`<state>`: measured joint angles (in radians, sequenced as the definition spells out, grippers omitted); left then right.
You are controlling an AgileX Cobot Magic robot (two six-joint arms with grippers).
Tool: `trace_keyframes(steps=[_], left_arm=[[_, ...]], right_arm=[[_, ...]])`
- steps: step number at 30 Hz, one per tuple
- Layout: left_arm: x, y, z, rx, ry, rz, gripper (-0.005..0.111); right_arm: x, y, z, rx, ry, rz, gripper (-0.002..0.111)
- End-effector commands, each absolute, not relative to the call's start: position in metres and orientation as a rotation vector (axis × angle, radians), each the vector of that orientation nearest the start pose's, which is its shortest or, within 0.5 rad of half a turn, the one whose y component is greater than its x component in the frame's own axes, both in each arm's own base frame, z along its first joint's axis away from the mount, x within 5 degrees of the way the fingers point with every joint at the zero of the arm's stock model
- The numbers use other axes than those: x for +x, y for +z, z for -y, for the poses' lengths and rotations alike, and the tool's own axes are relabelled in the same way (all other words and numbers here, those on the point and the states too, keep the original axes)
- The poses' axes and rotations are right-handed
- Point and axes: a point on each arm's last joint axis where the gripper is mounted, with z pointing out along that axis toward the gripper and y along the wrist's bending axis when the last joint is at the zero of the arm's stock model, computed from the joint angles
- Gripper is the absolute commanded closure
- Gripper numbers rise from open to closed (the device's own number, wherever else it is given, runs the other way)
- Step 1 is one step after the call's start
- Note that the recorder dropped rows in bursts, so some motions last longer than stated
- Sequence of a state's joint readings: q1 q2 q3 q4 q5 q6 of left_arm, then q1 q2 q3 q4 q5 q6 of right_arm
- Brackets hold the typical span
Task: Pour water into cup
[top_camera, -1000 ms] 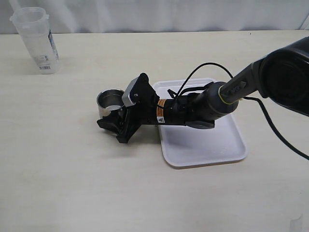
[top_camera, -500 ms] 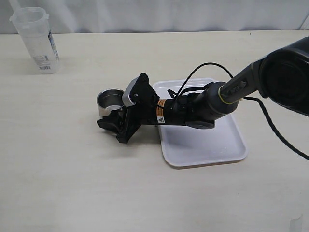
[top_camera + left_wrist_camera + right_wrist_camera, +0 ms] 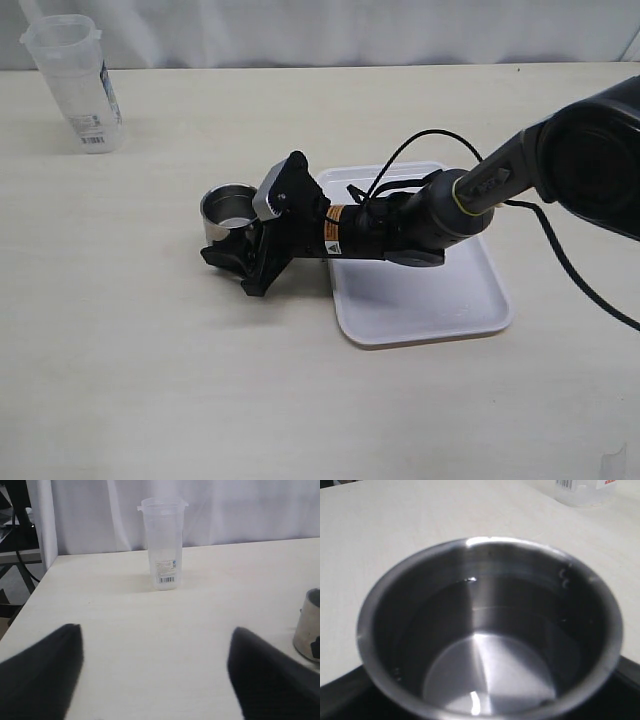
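Your right tool point(image 3: 232, 238) straddled the cup point(image 3: 228, 205), couldn't tell if clamped; probably slick, stiff steel, so pinch mid-wall.

Bright, even light leaves only soft shadows, the cup point(image 3: 490, 630) shows glare inside, and the near fingers point(image 3: 37, 675) are blurred.

a lab-like test bench, shown by a bare pale table point(image 3: 150, 380) backed by a plain white curtain point(image 3: 240, 510).
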<state>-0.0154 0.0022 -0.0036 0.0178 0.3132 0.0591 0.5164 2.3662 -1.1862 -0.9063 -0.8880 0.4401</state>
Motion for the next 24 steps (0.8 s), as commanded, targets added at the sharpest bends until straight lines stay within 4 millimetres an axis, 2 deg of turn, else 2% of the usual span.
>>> trace_keyframes(steps=[1, 4, 6, 24], left_arm=[[0.0541, 0.1847, 0.0008, 0.077, 0.035, -1.797, 0.071], [0.0541, 0.1847, 0.0008, 0.077, 0.035, -1.797, 0.096], [0.0541, 0.1847, 0.0008, 0.077, 0.035, -1.797, 0.107], [0.0541, 0.1846, 0.0008, 0.077, 0.035, -1.799, 0.107]], right_arm=[[0.3457, 0.0508, -0.2601, -1.109, 0.838, -1.670, 0.104], [0.3457, 0.0508, -0.2601, -1.109, 0.838, -1.670, 0.104], [0.3457, 0.0508, -0.2601, -1.109, 0.838, -1.670, 0.104], [0.3457, 0.0508, -0.2601, -1.109, 0.838, -1.670, 0.104]])
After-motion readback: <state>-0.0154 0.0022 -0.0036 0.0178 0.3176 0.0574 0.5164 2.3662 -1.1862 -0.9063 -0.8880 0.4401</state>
